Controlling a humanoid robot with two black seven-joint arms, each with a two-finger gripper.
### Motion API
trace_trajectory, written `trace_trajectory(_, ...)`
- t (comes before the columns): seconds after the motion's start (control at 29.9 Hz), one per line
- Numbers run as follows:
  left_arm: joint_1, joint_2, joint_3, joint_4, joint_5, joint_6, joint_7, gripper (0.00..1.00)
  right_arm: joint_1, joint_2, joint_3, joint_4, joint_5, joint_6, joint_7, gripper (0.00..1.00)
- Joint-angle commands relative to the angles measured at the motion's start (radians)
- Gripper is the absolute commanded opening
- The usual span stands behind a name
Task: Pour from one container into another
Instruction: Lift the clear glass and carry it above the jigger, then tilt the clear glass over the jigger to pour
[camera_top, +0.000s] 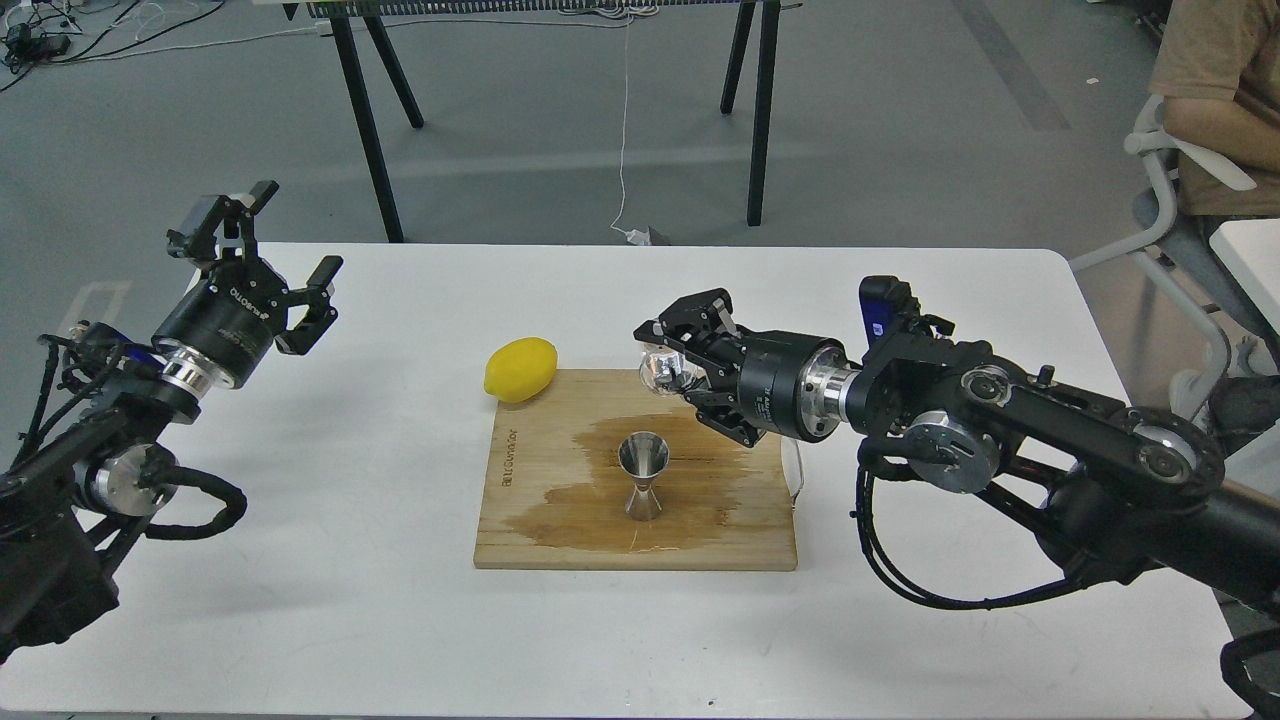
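**Nearly over the jigger, cup in hand**

Now the right hand (668, 362) pinches the glass cup (660, 372) between its fingers, lifted clear of the wooden board (560, 520). Just below and slightly toward the robot from that hand stands the jigger (643, 476), upright on a dark wet patch of the board. To pour well, I judge the cup's lip should sit directly above the jigger's small mouth, then tip slowly, since the opening is narrow and spills look likely. Beyond the hand's far side lies a lemon (521, 369) touching the board's corner. Well apart, the left hand (268, 262) hangs spread and empty above the white surface (300, 600). Counted: one cup, one jigger, one lemon, one board.
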Motion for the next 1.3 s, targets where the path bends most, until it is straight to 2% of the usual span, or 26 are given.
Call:
trace_trajectory(0.0,0.0,0.002,0.0,0.0,0.0,0.0,0.0,1.0,-0.007,-0.004,-0.001,0.0,-0.066,0.025,0.019,0.44)
trace_trajectory(0.57,0.001,-0.001,0.0,0.0,0.0,0.0,0.0,1.0,-0.023,0.001,-0.065,0.002,-0.341,0.034,0.107,0.45)
trace_trajectory(0.97,0.003,-0.003,0.0,0.0,0.0,0.0,0.0,1.0,-0.023,0.064,-0.082,-0.014,-0.352,0.034,0.119,0.45)
trace_trajectory(1.27,0.003,0.0,0.0,0.0,-0.002,0.0,0.0,1.0,-0.024,0.067,-0.097,-0.014,-0.387,0.034,0.133,0.44)
